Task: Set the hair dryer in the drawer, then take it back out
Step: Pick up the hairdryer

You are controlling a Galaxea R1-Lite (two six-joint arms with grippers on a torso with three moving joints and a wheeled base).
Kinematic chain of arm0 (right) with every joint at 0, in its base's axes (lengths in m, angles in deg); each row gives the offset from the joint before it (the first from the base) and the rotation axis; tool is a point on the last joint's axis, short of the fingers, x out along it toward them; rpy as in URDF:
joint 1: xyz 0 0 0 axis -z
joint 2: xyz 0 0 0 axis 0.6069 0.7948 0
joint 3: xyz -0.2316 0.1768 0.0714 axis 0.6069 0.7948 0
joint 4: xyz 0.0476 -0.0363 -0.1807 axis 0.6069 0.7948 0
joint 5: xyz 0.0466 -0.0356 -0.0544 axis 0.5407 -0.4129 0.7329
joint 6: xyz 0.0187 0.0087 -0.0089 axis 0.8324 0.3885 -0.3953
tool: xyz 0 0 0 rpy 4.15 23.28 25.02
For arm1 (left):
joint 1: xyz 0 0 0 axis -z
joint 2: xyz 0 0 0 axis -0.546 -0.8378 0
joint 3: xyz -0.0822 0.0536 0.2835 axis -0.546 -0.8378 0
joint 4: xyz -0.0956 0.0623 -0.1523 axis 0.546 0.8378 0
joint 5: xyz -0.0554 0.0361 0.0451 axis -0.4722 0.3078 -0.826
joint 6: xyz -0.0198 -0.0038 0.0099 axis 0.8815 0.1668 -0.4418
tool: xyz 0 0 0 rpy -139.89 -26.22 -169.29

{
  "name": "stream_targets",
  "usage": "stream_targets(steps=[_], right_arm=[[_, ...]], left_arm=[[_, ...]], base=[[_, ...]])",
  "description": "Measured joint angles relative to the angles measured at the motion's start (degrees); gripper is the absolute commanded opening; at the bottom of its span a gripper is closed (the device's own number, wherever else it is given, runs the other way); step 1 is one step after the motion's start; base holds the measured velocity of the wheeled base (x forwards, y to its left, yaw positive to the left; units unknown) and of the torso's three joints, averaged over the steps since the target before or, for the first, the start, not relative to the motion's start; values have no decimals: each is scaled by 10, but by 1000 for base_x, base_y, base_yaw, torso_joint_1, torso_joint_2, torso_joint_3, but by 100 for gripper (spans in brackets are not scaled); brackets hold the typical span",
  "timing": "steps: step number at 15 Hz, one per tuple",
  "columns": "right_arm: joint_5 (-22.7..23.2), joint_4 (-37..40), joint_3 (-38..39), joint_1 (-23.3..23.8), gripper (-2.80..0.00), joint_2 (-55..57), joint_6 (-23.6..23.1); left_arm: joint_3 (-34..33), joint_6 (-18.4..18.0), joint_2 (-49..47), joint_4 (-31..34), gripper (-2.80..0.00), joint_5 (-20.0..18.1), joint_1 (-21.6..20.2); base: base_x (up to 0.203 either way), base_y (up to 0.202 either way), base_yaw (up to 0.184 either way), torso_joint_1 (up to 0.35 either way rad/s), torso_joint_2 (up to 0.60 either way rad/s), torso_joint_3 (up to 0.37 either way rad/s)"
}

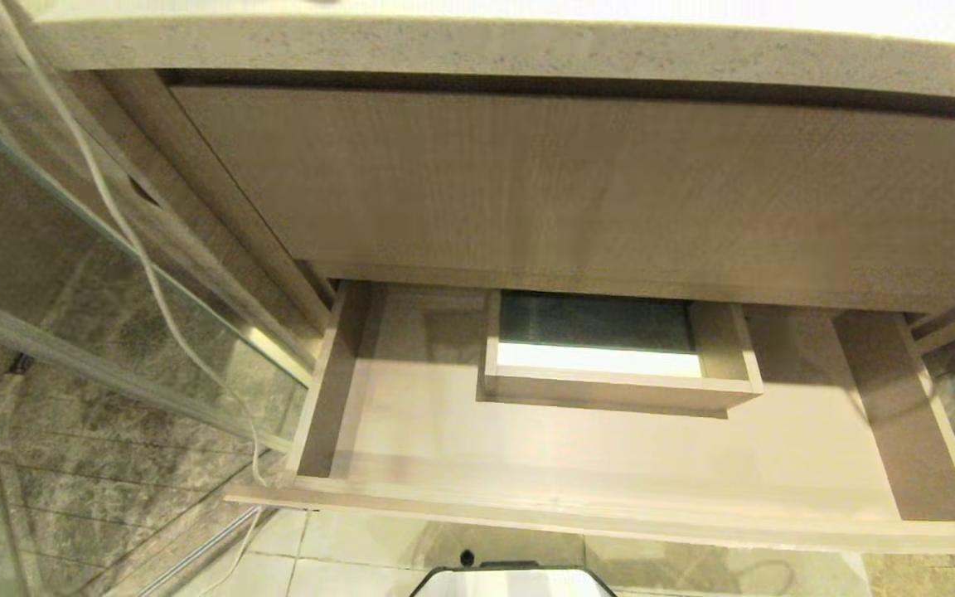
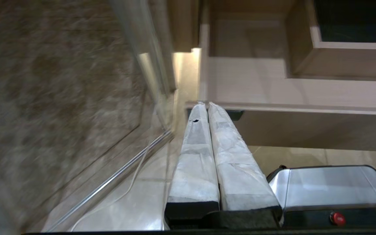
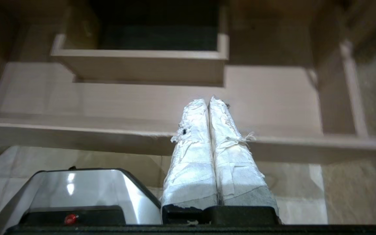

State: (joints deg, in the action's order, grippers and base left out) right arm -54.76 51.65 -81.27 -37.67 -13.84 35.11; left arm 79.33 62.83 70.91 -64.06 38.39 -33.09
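The drawer (image 1: 577, 464) stands pulled out under the taller wood-grain front panel (image 1: 577, 182). It is wide, shallow and light brown, with a boxed cut-out (image 1: 610, 385) at mid-back, and nothing lies on its floor. The hair dryer is out of view. Neither arm shows in the head view. My left gripper (image 2: 206, 105) is shut and empty, pointing at the drawer's (image 2: 273, 94) front left corner. My right gripper (image 3: 208, 101) is shut and empty too, in front of the drawer's (image 3: 273, 98) front panel.
A stone countertop edge (image 1: 477, 50) runs above the panel. A glass partition (image 1: 71, 274) with a metal rail and a thin white cord (image 1: 154, 282) stands on the left. The floor is tiled. My own base (image 1: 511, 580) shows below the drawer front.
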Motion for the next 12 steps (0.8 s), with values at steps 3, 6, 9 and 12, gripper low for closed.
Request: stream_targets(steps=[3, 6, 9, 12], right_arm=[[0, 0, 0, 0, -280, 0, 0], [0, 0, 0, 0, -280, 0, 0], [0, 1, 0, 0, -280, 0, 0], [0, 0, 0, 0, -280, 0, 0]], left_arm=[[0, 0, 0, 1, -280, 0, 0], [0, 0, 0, 0, -280, 0, 0], [0, 0, 0, 0, -280, 0, 0], [0, 0, 0, 1, -280, 0, 0]], base=[[3, -15, 159, 73, -445, -181], [3, -10, 101, 192, -124, -55], [0, 0, 0, 86, -18, -13], [0, 0, 0, 9, -2, 1]])
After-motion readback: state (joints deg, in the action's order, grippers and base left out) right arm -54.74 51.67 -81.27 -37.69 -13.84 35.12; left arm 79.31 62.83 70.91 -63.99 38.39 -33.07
